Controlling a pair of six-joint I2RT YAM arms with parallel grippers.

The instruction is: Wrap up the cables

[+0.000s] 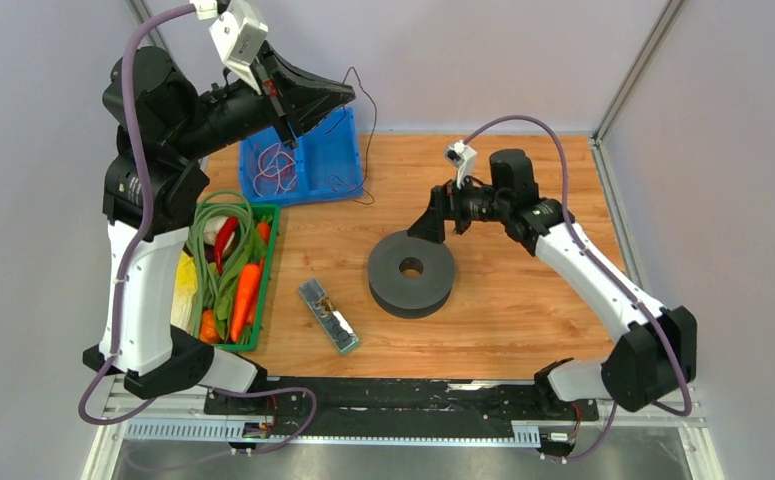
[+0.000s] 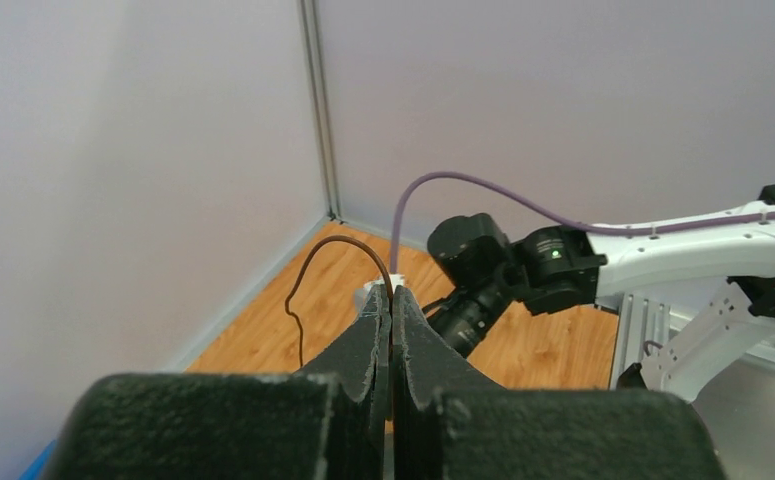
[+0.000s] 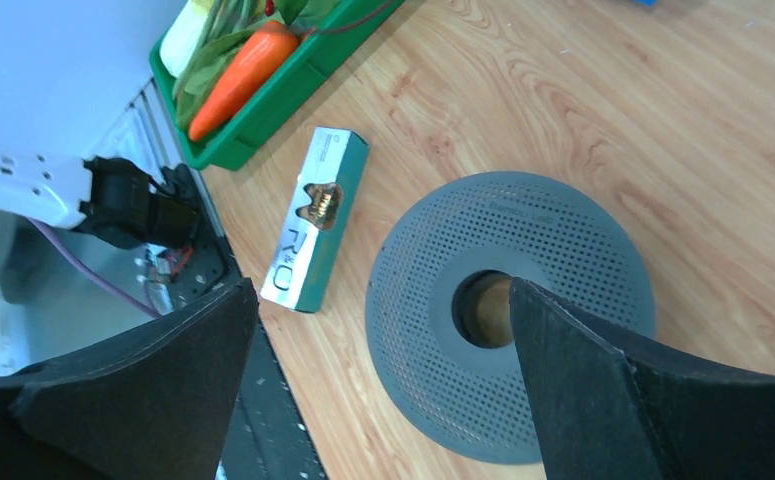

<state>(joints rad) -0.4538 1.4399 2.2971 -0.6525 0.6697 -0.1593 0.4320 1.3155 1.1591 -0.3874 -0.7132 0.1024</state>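
Left jaws are pressed tight together, raised high over the back left corner of the desk (image 1: 523, 190). Pinched right at their tips is the cable (image 2: 344, 238), a thin dark wire arching up out of the seam and dangling off to one side. From overhead it trails down past the blue bin (image 1: 328, 150), where more wire lies in loops. Right jaws are spread wide and hold nothing, well above the far edge of the grey spool (image 3: 563, 230). The spool lies flat mid-desk, well apart from the cable.
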